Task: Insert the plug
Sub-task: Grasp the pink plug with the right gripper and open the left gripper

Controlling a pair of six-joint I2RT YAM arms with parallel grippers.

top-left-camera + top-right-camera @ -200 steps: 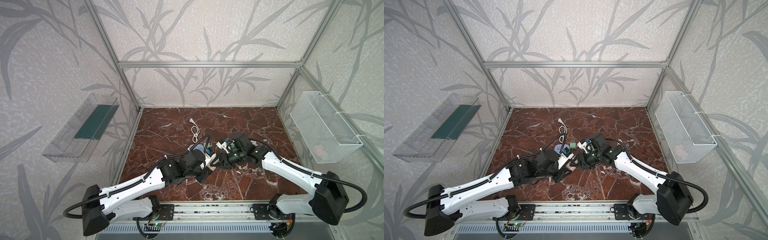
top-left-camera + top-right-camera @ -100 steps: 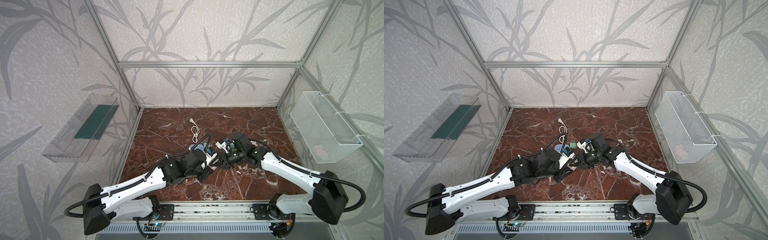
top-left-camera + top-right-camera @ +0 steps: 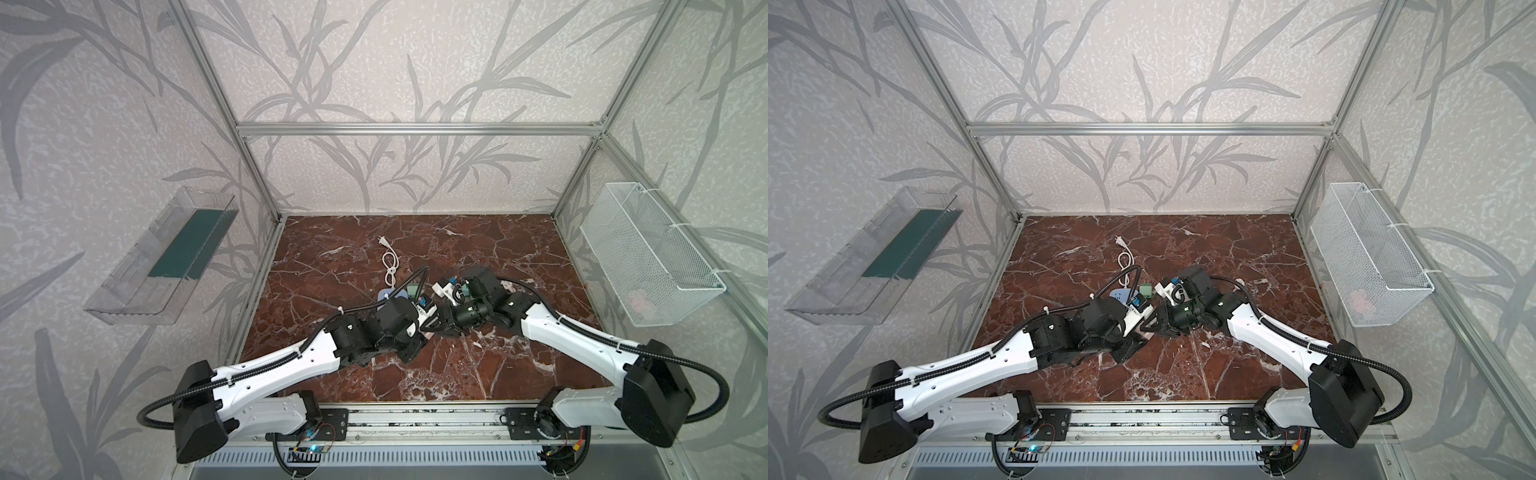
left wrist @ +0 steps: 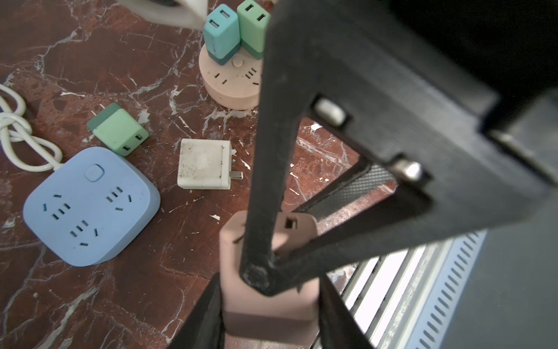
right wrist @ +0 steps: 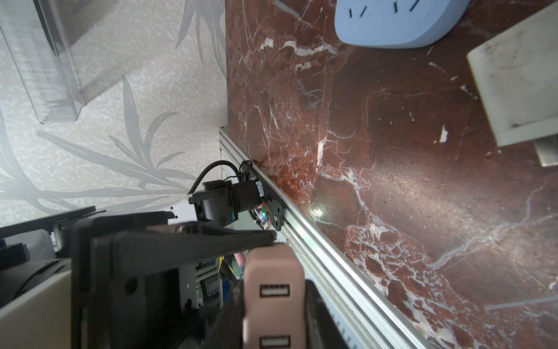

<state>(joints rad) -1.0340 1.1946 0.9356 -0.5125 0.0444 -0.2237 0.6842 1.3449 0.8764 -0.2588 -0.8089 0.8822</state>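
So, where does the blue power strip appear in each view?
In both top views: blue power strip mid-table, partly hidden by the left arm.
Left wrist: strip beside a loose green charger.
Right wrist: strip cropped at the frame edge, near the white charger.
Shared landmark: red marble tabletop.

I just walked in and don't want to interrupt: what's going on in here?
Both arms meet over the middle of the table. A pink plug sits between the fingers of the right end effector, held off the table. The left end effector flanks the plug's other end, and I cannot tell whether it grips. The plug is in no socket yet. The blue strip lies with its sockets empty, a green plug and a white plug beside it.
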